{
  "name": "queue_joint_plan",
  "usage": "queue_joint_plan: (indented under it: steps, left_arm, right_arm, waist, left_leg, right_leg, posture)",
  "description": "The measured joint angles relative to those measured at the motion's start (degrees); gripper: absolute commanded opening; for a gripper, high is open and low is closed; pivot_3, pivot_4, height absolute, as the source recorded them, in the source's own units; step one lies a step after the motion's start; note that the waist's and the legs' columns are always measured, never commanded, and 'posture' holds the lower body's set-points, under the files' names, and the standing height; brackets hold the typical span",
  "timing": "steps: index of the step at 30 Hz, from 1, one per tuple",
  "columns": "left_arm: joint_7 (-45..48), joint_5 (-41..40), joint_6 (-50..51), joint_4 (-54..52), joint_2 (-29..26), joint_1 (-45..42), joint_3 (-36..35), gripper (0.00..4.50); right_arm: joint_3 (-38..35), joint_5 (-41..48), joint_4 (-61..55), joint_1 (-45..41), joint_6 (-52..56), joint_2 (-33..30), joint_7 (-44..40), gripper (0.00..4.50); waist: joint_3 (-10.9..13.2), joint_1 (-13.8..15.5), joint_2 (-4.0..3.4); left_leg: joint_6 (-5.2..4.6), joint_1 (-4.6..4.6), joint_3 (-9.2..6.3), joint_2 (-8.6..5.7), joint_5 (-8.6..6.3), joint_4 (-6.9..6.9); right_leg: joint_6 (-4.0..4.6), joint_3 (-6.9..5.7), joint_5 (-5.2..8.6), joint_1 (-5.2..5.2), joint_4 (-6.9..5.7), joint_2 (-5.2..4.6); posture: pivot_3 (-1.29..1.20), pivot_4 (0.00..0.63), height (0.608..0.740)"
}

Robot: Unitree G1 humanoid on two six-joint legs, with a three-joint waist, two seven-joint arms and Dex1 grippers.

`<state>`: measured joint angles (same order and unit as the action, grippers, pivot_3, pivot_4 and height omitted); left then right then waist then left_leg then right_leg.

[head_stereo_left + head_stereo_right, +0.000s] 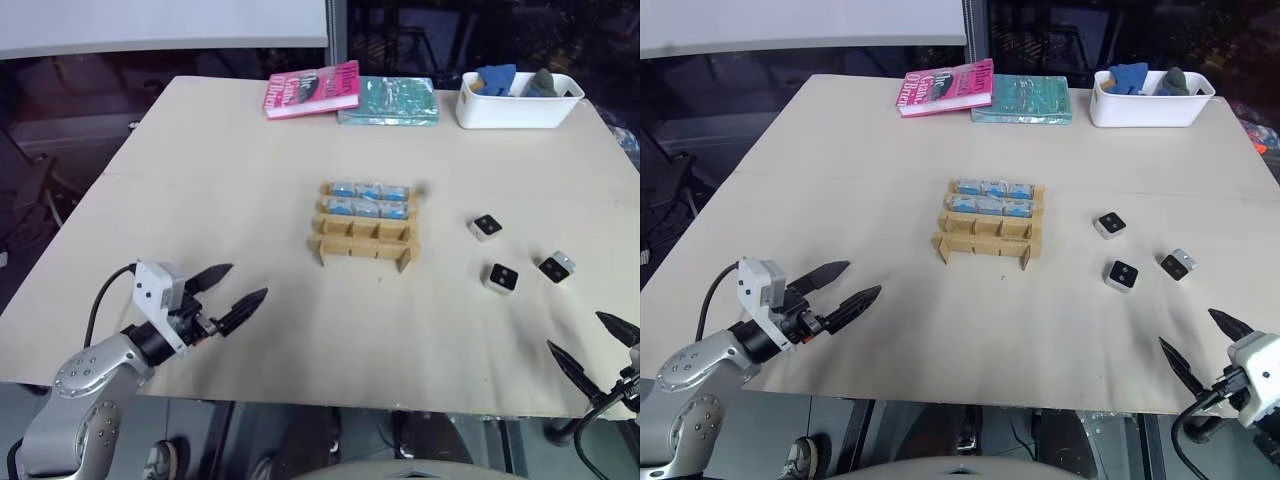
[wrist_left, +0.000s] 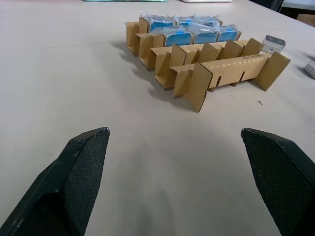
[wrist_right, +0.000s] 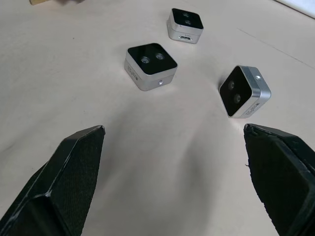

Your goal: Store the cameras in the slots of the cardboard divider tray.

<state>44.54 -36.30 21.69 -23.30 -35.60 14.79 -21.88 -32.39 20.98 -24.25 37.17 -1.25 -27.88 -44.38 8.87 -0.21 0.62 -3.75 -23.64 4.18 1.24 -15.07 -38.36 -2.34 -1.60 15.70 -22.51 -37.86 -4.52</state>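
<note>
Three loose cameras lie on the desk at the right of the head view: one nearest the tray, one below it, and one further right, tipped on an edge. All three lie apart from one another. The cardboard divider tray sits at centre frame; its two far rows hold bluish wrapped items, while its two near rows stand empty.

The left tool hovers at lower left, fingers spread wide, holding nothing. The right tool sits at the lower right edge, likewise spread wide and empty, pointing toward the loose cameras.

Judged handling: each camera appears to be a rigid, light block with smooth plastic or metal sides, so it may slip under a shallow pinch. The dark lens face is the fragile part and should not be pressed. The best hold looks to be across two opposite plain side walls, low enough to stay square. The tray is light corrugated card, likely to shift or flex if a camera is pushed in at an angle.
</note>
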Motion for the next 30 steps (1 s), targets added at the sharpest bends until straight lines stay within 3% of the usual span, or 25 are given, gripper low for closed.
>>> queue_joint_plan:
  steps: [8,14,18,22,30]
  left_arm:
    - [-1.7,-5.5,2.1,-0.1,0.3,-6.4,-1.2,4.46]
    - [1.8,-10.3,2.3,-1.1,-0.2,-10.8,-1.2,4.46]
    - [12.5,-13.9,2.4,-6.3,-6.1,-11.4,0.4,4.46]
    - [16.9,-16.3,3.3,-7.9,-7.7,-12.6,2.7,4.46]
    - [17.6,-16.9,3.8,-9.5,-7.7,-13.7,4.5,4.46]
  right_arm:
    - [0.0,0.1,0.8,-4.4,1.7,-0.7,2.8,4.50]
    - [0.0,-2.7,0.3,-9.0,12.1,-8.1,7.0,4.50]
    - [-0.4,0.3,1.4,-14.3,20.8,-15.3,5.3,4.50]
    - [-0.1,1.6,7.2,-20.5,26.1,-20.8,3.2,4.50]
    - [8.1,0.1,16.5,-31.8,31.7,-25.0,1.4,4.50]
  waist:
    - [-0.1,0.2,-0.13]
    - [-0.1,0.5,-0.12]
    - [-0.1,0.6,-0.15]
    - [-0.1,0.9,-0.15]
    - [-0.1,0.9,-0.14]
  left_leg:
    - [0.09,0.00,0.00,-0.01,0.08,-0.03]
    - [0.17,-0.03,0.02,-0.03,0.14,-0.05]
    - [0.17,-0.02,0.05,-0.04,0.15,-0.04]
    - [0.14,-0.01,0.08,-0.04,0.14,-0.07]
    - [0.14,-0.05,0.09,-0.05,0.15,-0.09]
  right_leg:
    - [0.04,-0.02,-0.03,0.01,-0.01,0.00]
    - [0.03,-0.05,-0.04,0.01,-0.03,0.06]
    - [0.03,-0.01,-0.04,0.01,-0.03,0.15]
    - [-0.01,0.04,-0.05,0.03,-0.03,0.43]
    - [-0.20,0.08,-0.15,0.00,-0.04,0.60]
  posture:
    - [0.00,0.150,0.740]
    - [0.00,0.150,0.740]
    - [0.00,0.150,0.740]
    - [0.00,0.150,0.740]
    - [0.00,0.150,0.740]
